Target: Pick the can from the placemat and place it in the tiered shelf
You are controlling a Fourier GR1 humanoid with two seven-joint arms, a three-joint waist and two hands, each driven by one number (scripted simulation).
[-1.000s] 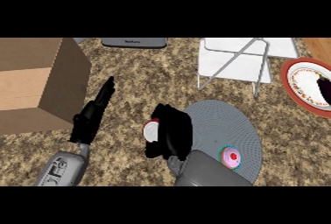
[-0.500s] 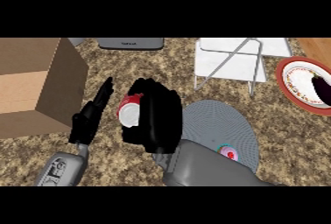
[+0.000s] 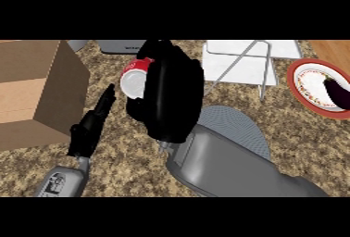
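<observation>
1. The counter point(image 3: 294, 139) carries everything. A cardboard box point(image 3: 34, 92) fills its left edge.
2. The right forearm point(image 3: 226, 162) comes in from the near edge and crosses the middle, hiding much of what lies below it.
3. The right hand point(image 3: 171, 92) is wrapped round the can, fingers curled over its side. It sits toward the far edge, between the box and the shelf.
4. The shelf point(image 3: 242, 62) is a white tiered wire rack at the far edge, right of the hand and apart from it.
5. The placemat point(image 3: 239, 122), grey and round, lies near the middle, partly under the forearm. Nothing shows on its visible part.
6. A red-rimmed plate point(image 3: 308, 78) with a dark vegetable point(image 3: 338, 92) on it sits at the right edge, just past the shelf.
7. The left hand point(image 3: 89, 127) lies beside the box with its fingers straight, holding nothing.
8. The can point(image 3: 137, 78), red with a white end, is off the placemat and in the right hand, tilted so that its end faces up and left.
9. The carry to the shelf looks about half done. To finish well, swing the can right, keep it above the wire legs, and turn it upright before it reaches a tier. Let go only once its base rests flat, and keep the forearm clear of the plate.
</observation>
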